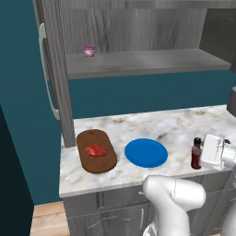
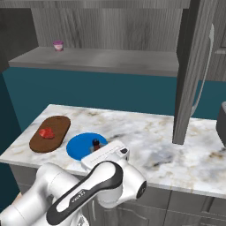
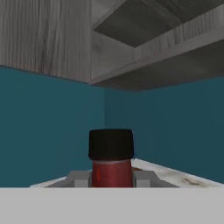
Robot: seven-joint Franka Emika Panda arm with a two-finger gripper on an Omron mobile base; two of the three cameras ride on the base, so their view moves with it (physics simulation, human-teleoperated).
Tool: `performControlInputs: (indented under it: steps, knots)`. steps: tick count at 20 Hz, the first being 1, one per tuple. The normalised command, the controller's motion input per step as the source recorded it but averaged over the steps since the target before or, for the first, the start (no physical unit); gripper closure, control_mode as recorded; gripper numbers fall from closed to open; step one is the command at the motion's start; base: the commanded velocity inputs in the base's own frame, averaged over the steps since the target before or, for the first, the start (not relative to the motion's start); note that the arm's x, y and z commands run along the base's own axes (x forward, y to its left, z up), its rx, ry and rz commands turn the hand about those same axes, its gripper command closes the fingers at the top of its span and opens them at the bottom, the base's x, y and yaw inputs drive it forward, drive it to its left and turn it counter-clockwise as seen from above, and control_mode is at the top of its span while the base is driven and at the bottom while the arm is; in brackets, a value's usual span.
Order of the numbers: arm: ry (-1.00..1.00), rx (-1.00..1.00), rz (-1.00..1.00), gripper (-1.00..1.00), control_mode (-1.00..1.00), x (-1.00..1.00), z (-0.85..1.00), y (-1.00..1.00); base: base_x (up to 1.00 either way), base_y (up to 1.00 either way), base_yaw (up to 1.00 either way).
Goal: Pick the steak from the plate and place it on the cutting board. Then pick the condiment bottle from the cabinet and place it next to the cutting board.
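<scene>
From the left, the marble tabletop (image 1: 179,122) carries the board (image 1: 96,150) with the steak (image 1: 95,150) already on it, the bare plate (image 1: 146,153) beside it. From the right, the bottle (image 2: 95,144) only hides part of the plate, held clear of it, well apart from the board. The hand view shows the claw (image 3: 111,178) clamped on it upright; setting it beside the board remains.
</scene>
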Motion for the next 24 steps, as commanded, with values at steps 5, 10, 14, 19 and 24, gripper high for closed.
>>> performControlInputs:
  steps: [5, 10, 14, 19, 24]
  knots:
    - [-0.01, 0.0, 0.0, 1.0, -1.0, 0.0, -0.18, -0.05, 0.0, 0.0, 0.0]
    - [-0.02, 0.01, 0.0, 1.0, -1.0, 0.03, -0.12, -0.07, 0.0, 0.0, 0.0]
    - [-0.01, 0.02, 0.0, 1.0, -1.0, 0.09, -0.06, -0.09, 0.0, 0.0, 0.0]
    - [0.0, 0.02, 0.0, 1.0, -1.0, 0.14, -0.05, -0.06, 0.0, 0.0, 0.0]
    - [0.0, 0.02, 0.0, 1.0, -1.0, 0.14, -0.06, -0.05, 0.0, 0.0, 0.0]
